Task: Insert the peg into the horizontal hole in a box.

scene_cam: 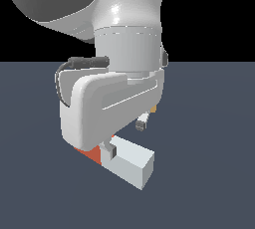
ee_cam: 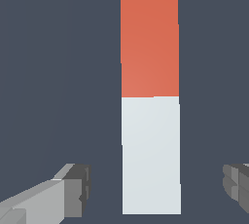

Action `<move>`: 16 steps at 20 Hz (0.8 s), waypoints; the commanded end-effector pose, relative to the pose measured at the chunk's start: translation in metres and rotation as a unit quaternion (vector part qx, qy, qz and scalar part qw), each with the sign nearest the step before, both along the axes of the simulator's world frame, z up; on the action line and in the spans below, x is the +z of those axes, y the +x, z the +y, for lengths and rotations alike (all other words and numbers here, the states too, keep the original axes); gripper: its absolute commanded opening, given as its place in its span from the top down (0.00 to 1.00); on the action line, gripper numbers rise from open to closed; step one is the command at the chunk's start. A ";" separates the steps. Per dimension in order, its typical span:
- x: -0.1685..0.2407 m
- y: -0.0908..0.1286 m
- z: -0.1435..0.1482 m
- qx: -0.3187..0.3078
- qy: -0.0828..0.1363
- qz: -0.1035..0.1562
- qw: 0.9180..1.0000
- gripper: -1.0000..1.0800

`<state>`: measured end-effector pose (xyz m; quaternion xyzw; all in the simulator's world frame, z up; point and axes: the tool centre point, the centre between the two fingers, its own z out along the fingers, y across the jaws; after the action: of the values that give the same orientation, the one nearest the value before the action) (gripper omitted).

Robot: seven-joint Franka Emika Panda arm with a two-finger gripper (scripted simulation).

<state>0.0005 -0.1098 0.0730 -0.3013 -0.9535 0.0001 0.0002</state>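
Observation:
The peg point(ee_cam: 150, 96) lies flat on the dark floor, one half red-orange and the other white. In the exterior view its white end point(scene_cam: 130, 162) points toward the camera, and the red part point(scene_cam: 92, 154) is mostly hidden under the hand. My gripper point(ee_cam: 154, 189) is open and straddles the white half, with a gap on each side between the peg and the fingers point(ee_cam: 73, 189). In the exterior view the gripper point(scene_cam: 126, 136) is low, and one fingertip point(scene_cam: 111, 149) reaches down beside the peg. I cannot tell where the box is, and its hole is out of view.
The bulky white hand and arm point(scene_cam: 109, 103) fill the middle of the exterior view and hide the floor behind them. A small tan-orange sliver point(scene_cam: 155, 108) peeks out at the hand's far edge; I cannot tell what it is.

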 end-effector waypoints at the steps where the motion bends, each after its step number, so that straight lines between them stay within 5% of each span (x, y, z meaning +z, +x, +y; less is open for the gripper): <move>1: -0.001 0.002 -0.001 0.008 0.000 0.000 1.000 0.04; 16: -0.010 0.002 0.000 0.007 0.000 0.000 1.000 0.04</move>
<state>0.0026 -0.1105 0.0671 -0.2946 -0.9556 -0.0001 -0.0007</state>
